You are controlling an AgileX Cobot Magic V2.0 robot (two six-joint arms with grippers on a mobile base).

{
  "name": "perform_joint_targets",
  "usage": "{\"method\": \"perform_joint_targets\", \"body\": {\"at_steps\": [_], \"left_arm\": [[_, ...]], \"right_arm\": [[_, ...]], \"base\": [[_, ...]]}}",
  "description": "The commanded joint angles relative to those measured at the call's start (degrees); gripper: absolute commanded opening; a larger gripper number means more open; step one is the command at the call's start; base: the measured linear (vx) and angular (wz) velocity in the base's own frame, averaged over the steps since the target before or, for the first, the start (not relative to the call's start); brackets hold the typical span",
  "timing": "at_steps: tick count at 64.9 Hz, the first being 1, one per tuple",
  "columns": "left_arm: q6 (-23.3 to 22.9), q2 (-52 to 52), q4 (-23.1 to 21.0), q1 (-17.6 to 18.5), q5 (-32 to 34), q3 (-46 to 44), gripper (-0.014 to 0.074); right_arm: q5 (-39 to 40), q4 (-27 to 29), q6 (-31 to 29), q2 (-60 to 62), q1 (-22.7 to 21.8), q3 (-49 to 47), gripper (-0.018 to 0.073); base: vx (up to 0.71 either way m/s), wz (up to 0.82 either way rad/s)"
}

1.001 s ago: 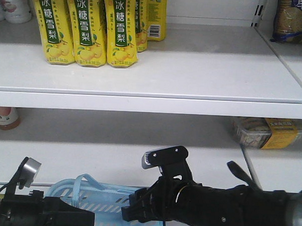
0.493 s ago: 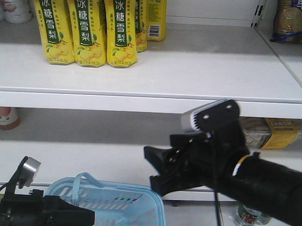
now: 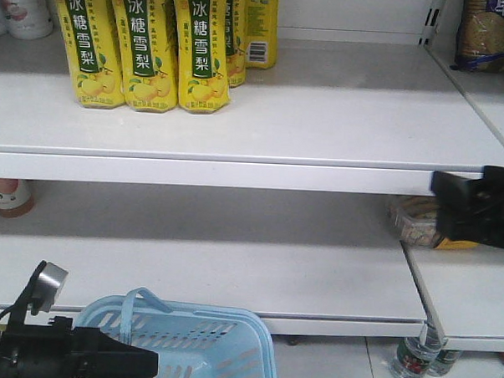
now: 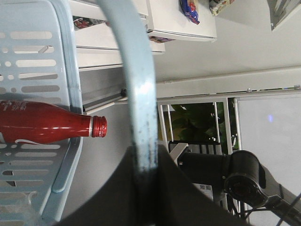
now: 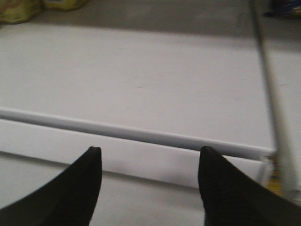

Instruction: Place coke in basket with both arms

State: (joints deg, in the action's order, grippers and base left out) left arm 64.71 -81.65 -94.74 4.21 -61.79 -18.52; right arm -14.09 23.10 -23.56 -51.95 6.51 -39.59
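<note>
Red coke (image 4: 44,126) lies on its side inside the basket (image 3: 229,339), beside the handle (image 4: 138,94) the left gripper (image 4: 146,188) grips. Right gripper (image 5: 146,165) spread wide, empty, facing the shelf edge (image 5: 141,134). Keep the handle level; keep the right gripper clear of the shelf.

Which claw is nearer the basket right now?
Left. The left claw grips the basket by its handle; the right claw is away by the shelf edge, open.
</note>
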Motion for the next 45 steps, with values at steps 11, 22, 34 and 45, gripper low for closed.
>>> {"method": "perform_joint_targets", "body": {"at_steps": [11,22,34,45], "left_arm": [[0.3,1.5,-7.5,0.2,-7.9,-1.4,-0.0006],[0.3,1.5,-7.5,0.2,-7.9,-1.4,-0.0006],[0.3,1.5,-7.5,0.2,-7.9,-1.4,-0.0006],[0.3,1.5,-7.5,0.2,-7.9,-1.4,-0.0006]], "right_arm": [[3.6,-3.6,-2.4,9.6,-9.9,1.8,0.0419],[8.2,-3.7,-3.1,18.8,-10.4,10.6,0.0395],[8.5,-3.7,-4.5,29.0,-10.4,18.8,0.0391],[8.5,-3.7,-5.9,37.2,-10.4,23.2,0.0391]], "base": [[0.0,0.0],[0.0,0.0],[0.0,0.0],[0.0,0.0]]}}
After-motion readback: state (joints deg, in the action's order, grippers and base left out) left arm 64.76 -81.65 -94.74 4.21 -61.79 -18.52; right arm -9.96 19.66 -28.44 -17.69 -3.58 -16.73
